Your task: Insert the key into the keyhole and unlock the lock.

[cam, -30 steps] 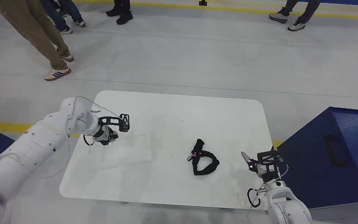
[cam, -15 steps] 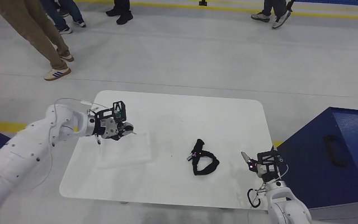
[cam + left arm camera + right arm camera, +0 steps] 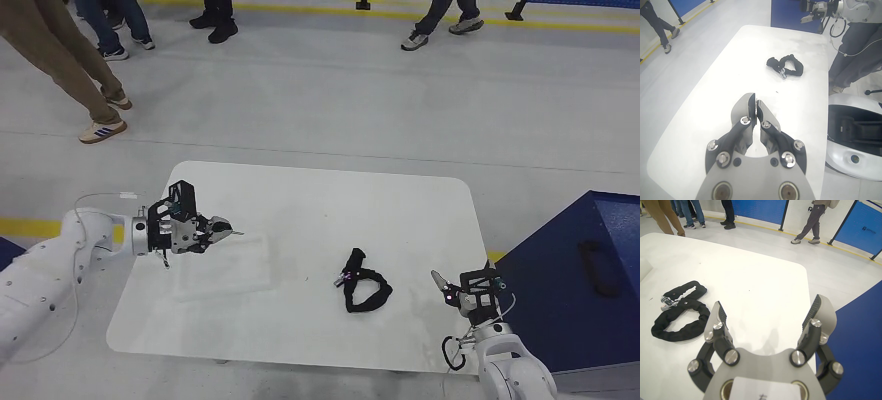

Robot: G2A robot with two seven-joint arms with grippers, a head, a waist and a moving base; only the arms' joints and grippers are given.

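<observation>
At table (image 3: 300, 190) edge: L arm (image 3: 90, 245) level, jaws clamp key (image 3: 756, 107).

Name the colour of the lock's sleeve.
The sleeve is black; right wrist view shows it best.

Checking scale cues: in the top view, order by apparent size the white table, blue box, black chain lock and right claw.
1. White rounded table
2. Dark blue box, partly cut off
3. Black fabric-sleeved chain lock and right claw: alike, not ranked
</observation>
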